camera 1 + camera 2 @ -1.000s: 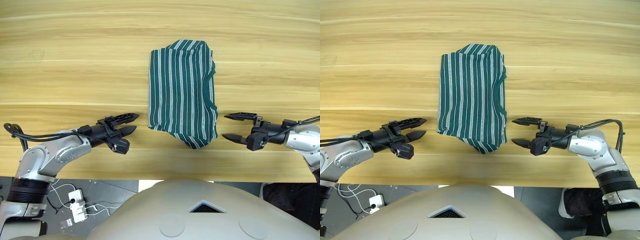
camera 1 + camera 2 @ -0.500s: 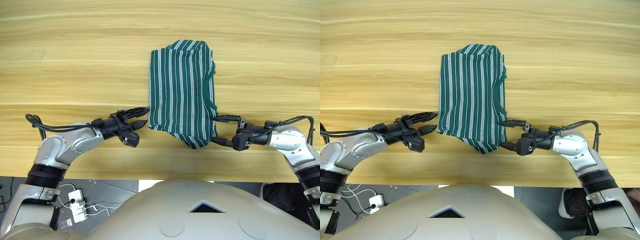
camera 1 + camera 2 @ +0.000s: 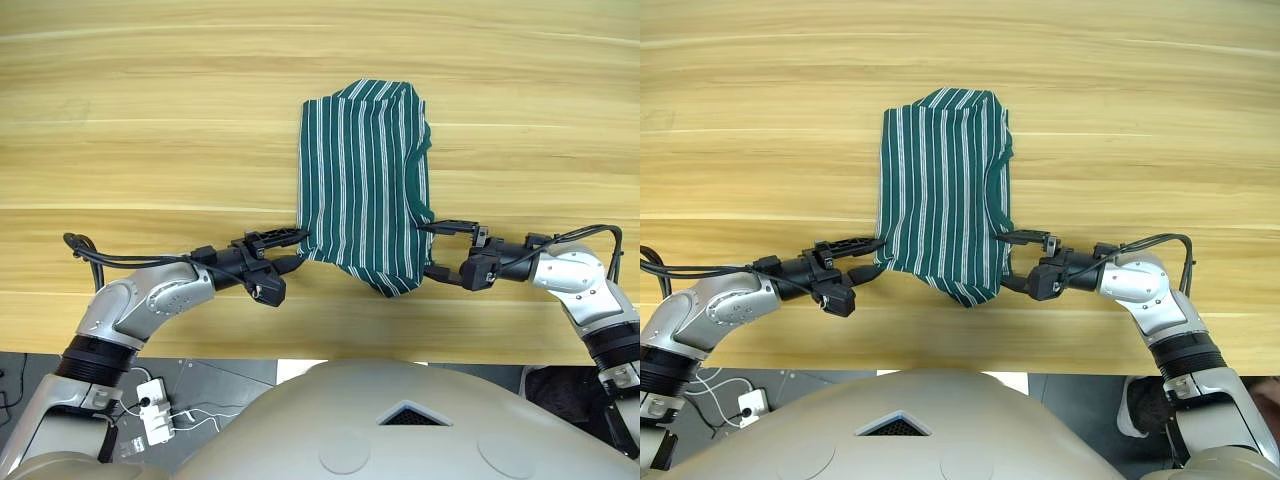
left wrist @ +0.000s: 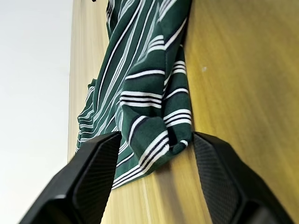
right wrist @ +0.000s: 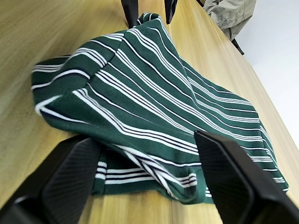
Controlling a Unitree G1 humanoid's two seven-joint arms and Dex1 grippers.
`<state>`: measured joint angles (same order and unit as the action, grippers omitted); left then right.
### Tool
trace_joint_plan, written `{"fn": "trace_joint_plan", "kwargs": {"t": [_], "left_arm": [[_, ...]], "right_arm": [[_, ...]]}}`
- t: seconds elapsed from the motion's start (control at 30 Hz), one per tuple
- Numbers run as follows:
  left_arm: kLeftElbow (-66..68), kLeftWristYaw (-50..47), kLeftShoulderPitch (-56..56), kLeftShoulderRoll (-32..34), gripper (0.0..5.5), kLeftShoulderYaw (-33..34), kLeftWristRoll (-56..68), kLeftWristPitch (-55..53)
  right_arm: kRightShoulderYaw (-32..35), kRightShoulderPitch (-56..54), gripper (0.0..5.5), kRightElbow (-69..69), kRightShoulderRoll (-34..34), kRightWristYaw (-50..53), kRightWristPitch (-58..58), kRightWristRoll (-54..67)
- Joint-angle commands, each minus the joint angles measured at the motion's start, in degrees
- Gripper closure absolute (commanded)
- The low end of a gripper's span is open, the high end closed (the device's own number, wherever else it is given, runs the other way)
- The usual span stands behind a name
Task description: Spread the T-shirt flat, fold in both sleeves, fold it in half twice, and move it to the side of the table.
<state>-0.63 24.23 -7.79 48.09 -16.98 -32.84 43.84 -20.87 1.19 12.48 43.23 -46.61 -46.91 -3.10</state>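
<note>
The T-shirt [image 3: 362, 180], dark green with white stripes, lies folded into a long narrow rectangle in the middle of the table. My left gripper [image 3: 298, 249] is open at the shirt's near left corner, and that corner [image 4: 154, 135] sits between its two fingers [image 4: 93, 177]. My right gripper [image 3: 427, 249] is open at the near right edge, one finger [image 5: 229, 172] over the cloth [image 5: 154, 79] and one at table level. Neither gripper is pinching the fabric.
The light wooden table [image 3: 150, 120] stretches wide to both sides and beyond the shirt. Its front edge [image 3: 300, 358] runs just behind both wrists. A power strip and cables [image 3: 155, 410] lie on the floor at lower left.
Both grippers have moved inward from either side and now straddle the shirt's near corners. The shirt has not moved.
</note>
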Motion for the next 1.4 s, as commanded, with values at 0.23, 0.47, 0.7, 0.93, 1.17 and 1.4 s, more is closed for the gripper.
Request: {"fn": "trace_joint_plan", "kwargs": {"t": [0.23, 0.47, 0.7, 0.93, 1.17, 1.4], "left_arm": [[2.9, 1.5, -0.6, 0.9, 2.71, -2.7, -3.3, -1.0], [3.7, 1.2, 0.1, 0.5, 2.71, -3.3, -3.5, -1.1], [4.2, 0.7, 0.8, 0.2, 2.71, -4.1, -3.6, -1.2], [4.2, 0.3, 0.9, 0.1, 2.71, -4.6, -3.9, -1.2], [3.6, -0.2, 0.5, 0.1, 2.71, -4.7, -4.1, -1.5], [4.4, 0.0, 1.1, -0.3, 2.71, -5.9, -4.5, -1.5]], "right_arm": [[1.8, 2.9, 1.9, -3.1, 4.0, -6.5, 7.9, 5.9], [4.2, 3.9, 1.9, -2.2, 7.0, -8.5, 9.2, 5.3], [2.9, 0.2, 1.9, 1.3, 3.6, -8.4, 8.3, 2.6], [1.2, 0.3, 1.9, 1.8, 1.5, -8.0, 7.3, 0.9], [0.7, 2.9, 1.9, 0.4, 2.0, -8.4, 7.2, 1.1], [-0.5, 2.8, 1.9, -1.5, 1.2, -8.7, 8.0, 0.9]]}}
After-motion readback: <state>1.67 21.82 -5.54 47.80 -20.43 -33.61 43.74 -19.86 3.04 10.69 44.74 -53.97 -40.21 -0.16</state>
